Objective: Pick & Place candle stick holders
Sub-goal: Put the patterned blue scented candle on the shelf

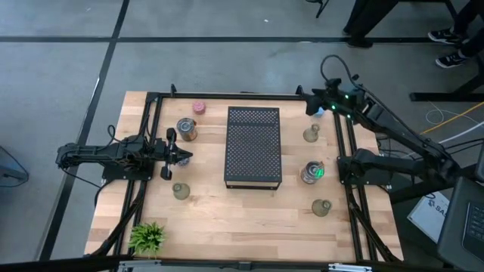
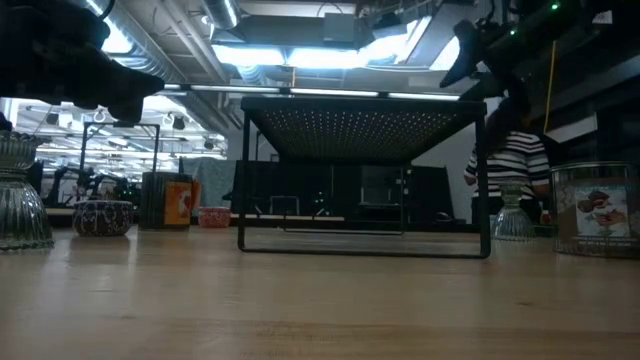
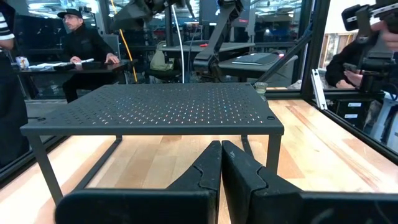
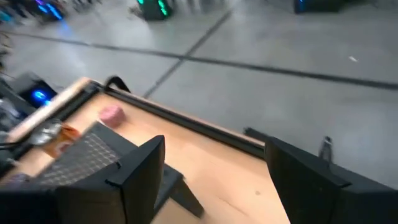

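While the left gripper sat pressed together near the tabletop's left edge, the right gripper, spread and empty, hovered over the far right corner; candle stick holders stood scattered around the black tray.

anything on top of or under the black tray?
Black tray: top is bare in the high view. Low view shows only table under it, no holders. Nothing hidden between its legs.

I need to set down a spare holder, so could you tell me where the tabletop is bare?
Bare wood lies between the plant and the olive holder, in front of the black tray. It is crowded beside the left gripper, near the glass holder.
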